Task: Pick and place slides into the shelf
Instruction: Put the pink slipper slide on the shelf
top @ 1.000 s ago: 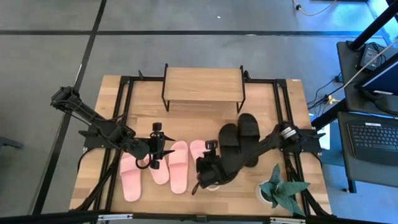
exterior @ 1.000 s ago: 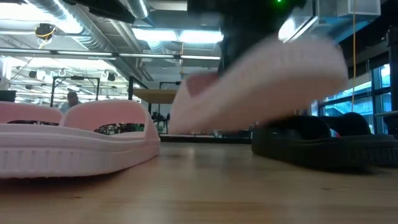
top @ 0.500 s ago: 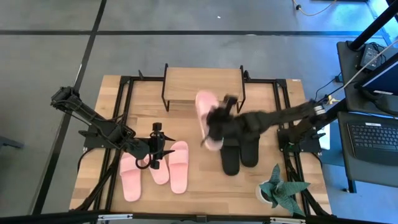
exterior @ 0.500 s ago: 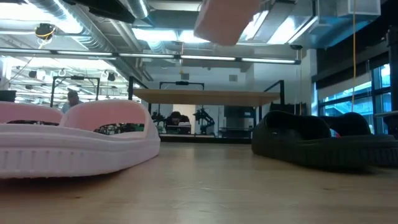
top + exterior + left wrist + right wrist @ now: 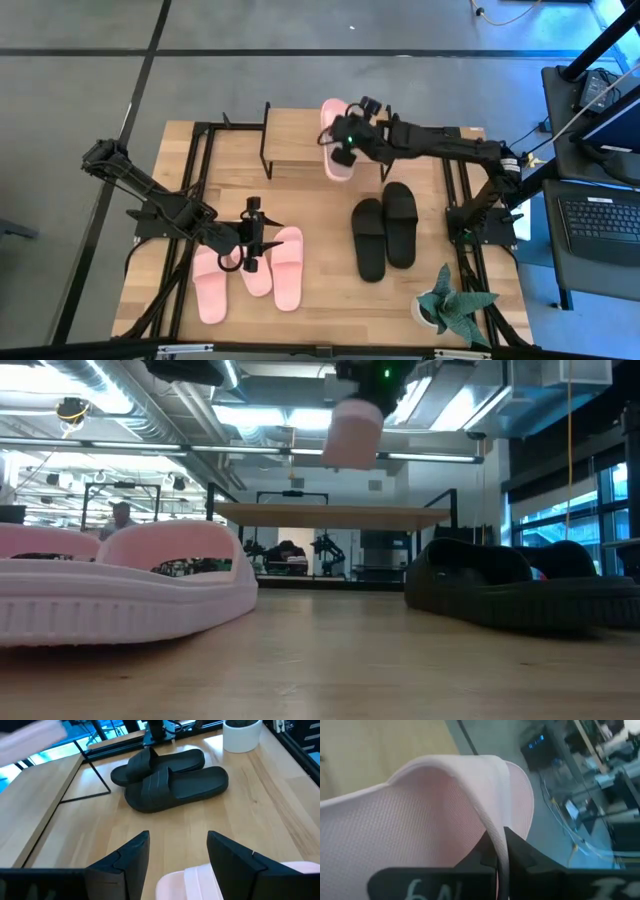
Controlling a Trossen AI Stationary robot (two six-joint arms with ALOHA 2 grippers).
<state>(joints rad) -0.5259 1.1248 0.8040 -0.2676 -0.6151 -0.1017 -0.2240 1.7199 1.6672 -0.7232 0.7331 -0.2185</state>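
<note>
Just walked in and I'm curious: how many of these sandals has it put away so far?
None rest on the shelf yet. The right claw holds one pink slide over the shelf's middle. Three pink slides by the left claw and two black slides remain on the table.

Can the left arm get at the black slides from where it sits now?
Probably yes. The left gripper hovers open over the pink slides, and only bare tabletop lies between it and the black slides; the right gripper is away over the shelf.

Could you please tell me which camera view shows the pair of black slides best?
The high view: both black slides lie side by side, whole, from above. The left wrist view shows the pair obliquely beyond the left gripper. The low view gives only a side profile. The right wrist view shows none.
</note>
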